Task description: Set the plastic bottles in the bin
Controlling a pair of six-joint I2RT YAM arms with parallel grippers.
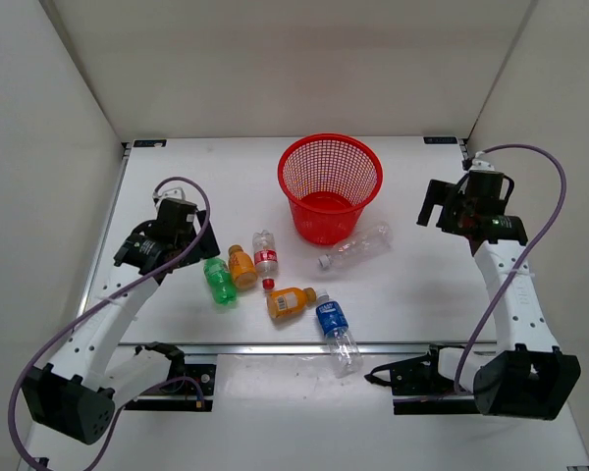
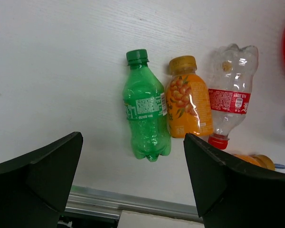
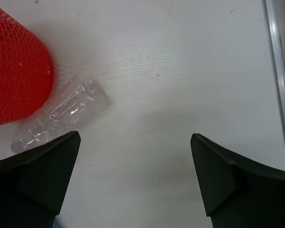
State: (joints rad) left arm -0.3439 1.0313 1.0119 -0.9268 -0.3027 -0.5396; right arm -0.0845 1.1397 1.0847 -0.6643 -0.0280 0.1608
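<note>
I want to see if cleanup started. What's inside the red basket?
Nothing shows inside the red mesh basket, only its own red floor and far wall. Its near wall covers the front strip of the floor, so that part cannot be checked.

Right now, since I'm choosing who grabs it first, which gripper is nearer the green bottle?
Left. The left gripper hovers open just left of the green bottle. The right gripper is far across the table, on the other side of the red bin.
</note>
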